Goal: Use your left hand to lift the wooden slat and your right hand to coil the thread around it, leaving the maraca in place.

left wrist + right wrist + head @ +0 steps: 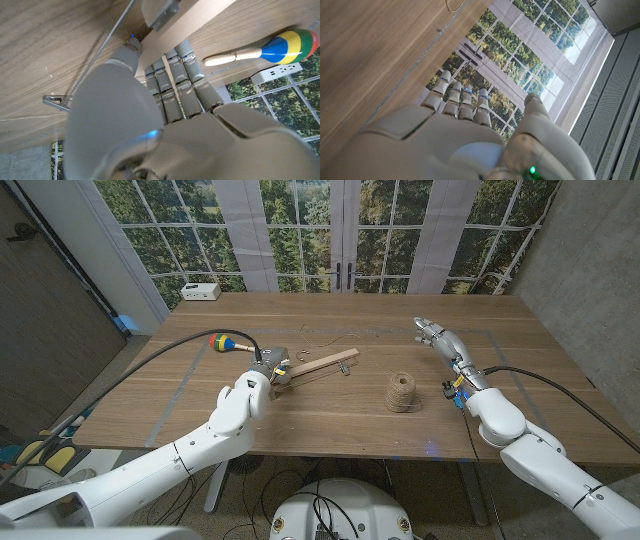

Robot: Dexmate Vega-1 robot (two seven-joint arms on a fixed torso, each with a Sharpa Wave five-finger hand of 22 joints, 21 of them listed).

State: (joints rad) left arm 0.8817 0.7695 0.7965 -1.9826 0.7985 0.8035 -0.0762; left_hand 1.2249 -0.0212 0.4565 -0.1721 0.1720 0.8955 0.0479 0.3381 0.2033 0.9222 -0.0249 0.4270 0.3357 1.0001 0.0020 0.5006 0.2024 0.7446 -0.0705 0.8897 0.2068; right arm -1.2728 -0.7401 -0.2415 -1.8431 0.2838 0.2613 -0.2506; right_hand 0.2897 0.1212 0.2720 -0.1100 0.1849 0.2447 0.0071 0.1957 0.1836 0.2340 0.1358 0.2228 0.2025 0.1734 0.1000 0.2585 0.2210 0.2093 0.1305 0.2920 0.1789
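readable text: none that I can make out in any of the views
white box at the table's far edge, upper left of the head view: has some dark spots on its front, way too small to read
white power strip at the right edge of the left wrist view: just sockets, no print I can read
maraca: coloured bands only, no lettering
twine spool: no label on it
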